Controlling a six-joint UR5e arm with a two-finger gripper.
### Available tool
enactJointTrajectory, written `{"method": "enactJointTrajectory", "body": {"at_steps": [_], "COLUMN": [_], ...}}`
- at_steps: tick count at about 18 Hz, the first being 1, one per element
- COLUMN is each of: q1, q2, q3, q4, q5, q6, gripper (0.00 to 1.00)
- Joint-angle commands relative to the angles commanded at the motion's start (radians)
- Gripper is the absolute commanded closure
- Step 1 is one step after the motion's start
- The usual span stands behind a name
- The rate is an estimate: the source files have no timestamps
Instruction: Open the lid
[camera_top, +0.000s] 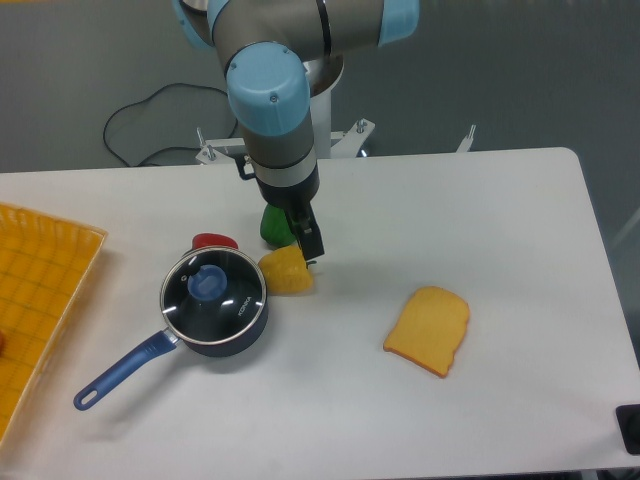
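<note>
1. Table (480, 200): white top, carries everything listed; the pan serves as landmark below.
2. Arm (272, 95): grey with light-blue joints, comes down from above and behind the pan, wrist pointing down at the table.
3. Tray (40, 290): yellow-orange, gridded, left of the pan, cut off by the picture's edge.
4. Pan (214, 318): dark blue, long blue handle running out to its lower left.
5. Lid (214, 290): clear glass, silver rim, seated flat on the pan; not lifted.
6. Bread slice (428, 330): orange-yellow toy, well to the right of the pan.
7. Yellow piece (286, 270): touching or just beside the pan's right rim.
8. Green piece (274, 225): behind and right of the pan, partly hidden by the wrist.
9. Gripper (306, 240): dark, high over the table just right of the yellow piece, up-right of the pan; holds nothing visible; finger gap cannot be made out.
10. Red piece (214, 241): peeks out just behind the pan.
11. Knob (208, 284): blue, round, centre of lid, untouched.
</note>
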Motion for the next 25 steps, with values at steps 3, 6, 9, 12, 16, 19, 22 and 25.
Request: {"method": "enactJointTrajectory", "body": {"at_steps": [3, 6, 9, 12, 16, 19, 22, 25], "q1": [-0.002, -0.002, -0.003, -0.003, -0.002, -0.003, -0.005, -0.006], "q2": [0.000, 0.003, -0.005, -0.002, 0.002, 0.002, 0.000, 0.000], "q3": [0.005, 0.002, -0.011, -0.022, -0.024, -0.025, -0.026, -0.028], "q4": [0.000, 0.000, 0.002, 0.012, 0.018, 0.018, 0.020, 0.018], "q5": [-0.003, -0.003, -0.014, -0.017, -0.017, -0.015, -0.017, -0.029], "q6": [0.000, -0.003, -0.038, -0.052, -0.057, -0.060, -0.058, -0.099], "gripper": [0.00, 0.00, 0.00, 0.00, 0.00, 0.00, 0.00, 0.00]}}
